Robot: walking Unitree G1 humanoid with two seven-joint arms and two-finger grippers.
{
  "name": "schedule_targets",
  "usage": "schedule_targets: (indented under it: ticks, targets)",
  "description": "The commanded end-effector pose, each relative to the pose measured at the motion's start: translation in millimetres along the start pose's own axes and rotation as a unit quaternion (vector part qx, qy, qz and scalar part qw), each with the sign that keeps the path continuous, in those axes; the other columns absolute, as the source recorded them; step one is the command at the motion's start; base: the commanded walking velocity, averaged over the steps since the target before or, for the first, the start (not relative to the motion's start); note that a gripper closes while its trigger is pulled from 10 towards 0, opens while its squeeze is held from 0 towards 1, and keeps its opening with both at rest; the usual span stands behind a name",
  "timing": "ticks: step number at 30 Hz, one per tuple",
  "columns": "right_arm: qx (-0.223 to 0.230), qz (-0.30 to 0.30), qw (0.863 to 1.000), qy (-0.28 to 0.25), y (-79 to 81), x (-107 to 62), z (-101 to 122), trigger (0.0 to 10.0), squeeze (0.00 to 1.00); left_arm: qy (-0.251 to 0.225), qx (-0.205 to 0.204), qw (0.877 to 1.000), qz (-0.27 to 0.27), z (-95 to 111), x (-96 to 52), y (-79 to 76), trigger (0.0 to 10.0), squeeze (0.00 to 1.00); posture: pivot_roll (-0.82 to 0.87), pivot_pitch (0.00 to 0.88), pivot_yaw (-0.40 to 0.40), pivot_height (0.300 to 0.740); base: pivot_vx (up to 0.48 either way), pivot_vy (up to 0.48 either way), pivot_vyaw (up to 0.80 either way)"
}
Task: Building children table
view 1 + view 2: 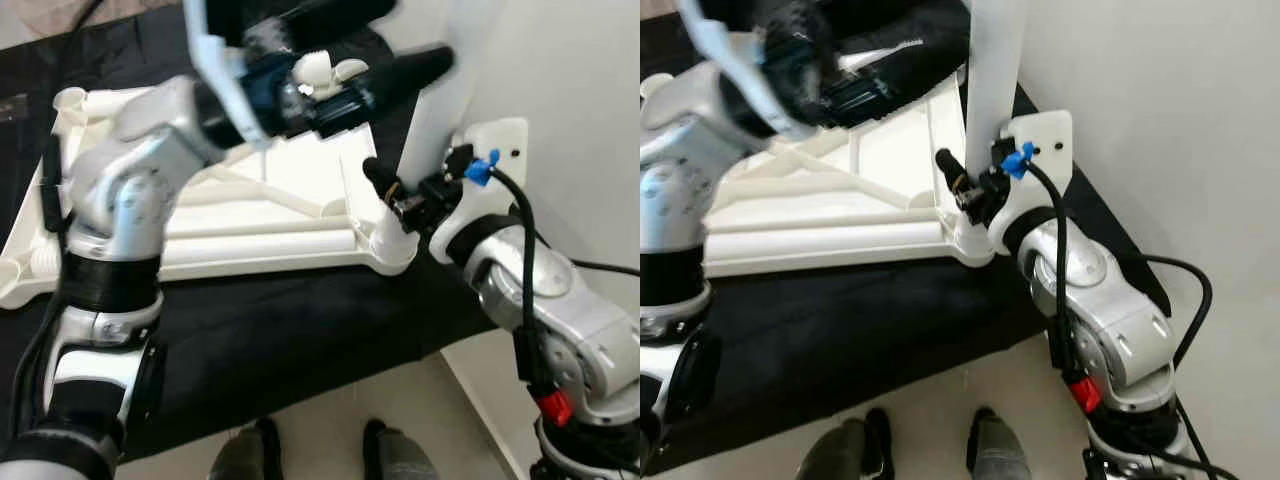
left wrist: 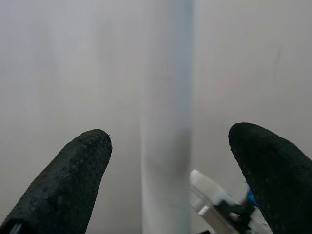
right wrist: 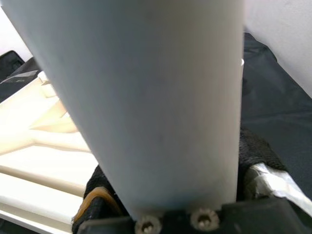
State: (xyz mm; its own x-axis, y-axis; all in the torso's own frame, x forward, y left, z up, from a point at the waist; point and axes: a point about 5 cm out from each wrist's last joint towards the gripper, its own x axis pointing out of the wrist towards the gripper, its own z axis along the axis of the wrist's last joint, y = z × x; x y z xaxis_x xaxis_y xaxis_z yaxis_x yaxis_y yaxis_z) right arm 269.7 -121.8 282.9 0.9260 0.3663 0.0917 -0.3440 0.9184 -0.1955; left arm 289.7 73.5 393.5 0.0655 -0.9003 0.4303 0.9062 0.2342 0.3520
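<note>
The white children's table top (image 1: 250, 225) lies upside down on a black cloth (image 1: 300, 330). A white leg (image 1: 995, 60) stands upright in the corner socket (image 1: 392, 250) nearest me on the right. My right gripper (image 1: 395, 195) is shut on this leg just above the socket; in the right wrist view the leg (image 3: 146, 97) sits between the black fingers (image 3: 256, 153). My left gripper (image 1: 390, 40) is raised and blurred, higher up by the same leg. It is open: in the left wrist view the leg (image 2: 165, 122) stands between the spread fingertips (image 2: 68, 180) with a gap on each side.
A white wall (image 1: 1160, 120) rises close behind the leg on the right. Other corner sockets (image 1: 70, 100) show at the table top's far left. Pale floor (image 1: 400, 410) lies in front of the cloth, with two dark feet (image 1: 320, 450) at the bottom edge.
</note>
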Motion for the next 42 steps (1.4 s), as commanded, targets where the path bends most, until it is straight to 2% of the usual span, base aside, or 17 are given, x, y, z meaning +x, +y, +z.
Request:
schedule_targets:
  ticks: [1, 7, 8, 9, 10, 12, 23, 28, 29, 31, 34, 35, 36, 37, 42]
  targets:
    - [0.013, -0.004, 0.997, 0.074, 0.0, 1.4, -26, 10.0, 0.0, 0.011, 0.004, 1.0, -0.009, -3, 4.7, 2.0, 10.0, 0.0, -0.05, 0.288, 0.056, 0.74, 0.0, 0.0, 0.0]
    - [0.014, -0.007, 0.997, 0.071, 0.5, 1.4, -24, 10.0, 0.0, 0.034, 0.019, 0.999, -0.007, -7, 20.2, 20.0, 10.0, 0.0, -0.05, 0.289, 0.065, 0.74, 0.0, 0.0, 0.0]
    - [0.015, -0.008, 0.997, 0.07, 0.8, 1.6, -24, 10.0, 0.0, 0.042, 0.022, 0.999, -0.004, -8, 26.6, 23.4, 9.3, 0.0, -0.05, 0.287, 0.067, 0.74, 0.0, 0.0, 0.0]
    - [0.016, -0.008, 0.997, 0.069, 1.0, 1.8, -24, 10.0, 0.0, 0.049, 0.025, 0.998, -0.002, -9, 30.9, 25.3, 9.3, 0.0, -0.05, 0.287, 0.067, 0.74, 0.0, 0.0, 0.0]
    - [0.016, -0.008, 0.997, 0.068, 1.2, 2.0, -23, 10.0, 0.0, 0.053, 0.026, 0.998, -0.003, -11, 34.9, 26.2, 0.0, 0.0, -0.05, 0.288, 0.072, 0.74, 0.0, 0.0, 0.0]
    - [0.017, -0.009, 0.998, 0.067, 1.5, 2.1, -23, 10.0, 0.0, 0.057, 0.02, 0.998, -0.012, -13, 39.8, 26.2, 0.0, 0.0, -0.05, 0.287, 0.072, 0.74, 0.0, 0.0, 0.0]
    - [0.017, -0.012, 0.998, 0.064, 1.1, 2.4, -22, 10.0, 0.0, 0.061, 0.01, 0.997, -0.037, -17, 46.4, 26.4, 0.0, 0.0, -0.05, 0.283, 0.077, 0.74, 0.0, 0.0, 0.0]
    - [0.03, -0.003, 0.999, 0.046, -2.2, 3.1, -16, 10.0, 0.0, 0.06, 0.011, 0.997, -0.054, -16, 48.7, 26.6, 0.0, 0.0, -0.05, 0.283, 0.078, 0.74, 0.0, 0.0, 0.0]
    - [0.042, 0.018, 0.999, 0.019, -7.6, 3.1, -9, 10.0, 0.98, 0.06, 0.012, 0.996, -0.063, -16, 48.6, 25.3, 0.0, 0.0, -0.05, 0.28, 0.075, 0.74, 0.0, 0.0, 0.0]
    - [0.053, 0.124, 0.99, -0.032, -16.3, -1.9, 6, 10.0, 1.0, 0.061, 0.013, 0.995, -0.083, -17, 47.7, 20.8, 0.0, 0.0, -0.05, 0.278, 0.073, 0.74, 0.0, 0.0, 0.0]
    - [0.054, 0.156, 0.985, -0.044, -18.4, -4.5, 11, 10.0, 1.0, 0.062, 0.013, 0.994, -0.089, -18, 47.4, 19.6, 0.0, 0.0, -0.05, 0.278, 0.073, 0.74, 0.0, 0.0, 0.0]
    - [0.038, 0.272, 0.959, -0.069, -29.4, -17.9, 24, 10.0, 1.0, 0.064, 0.016, 0.992, -0.11, -19, 46.6, 13.9, 0.0, 0.0, -0.05, 0.272, 0.065, 0.74, 0.0, 0.0, 0.0]
    - [0.029, 0.31, 0.947, -0.076, -33.8, -23.3, 29, 10.0, 1.0, 0.064, 0.017, 0.991, -0.118, -19, 46.4, 11.8, 0.0, 0.0, -0.05, 0.272, 0.065, 0.74, 0.0, 0.0, 0.0]
    - [0.029, 0.31, 0.947, -0.076, -33.8, -23.3, 29, 10.0, 1.0, 0.064, 0.017, 0.991, -0.118, -19, 46.4, 11.8, 0.0, 0.0, -0.05, 0.272, 0.065, 0.74, 0.0, 0.0, 0.0]
    - [0.03, 0.406, 0.908, -0.099, -57.4, -23.9, 43, 10.0, 1.0, 0.067, 0.031, 0.985, -0.156, -20, 47.6, 3.5, 0.0, 0.0, -0.05, 0.26, 0.061, 0.74, 0.0, 0.0, 0.0]
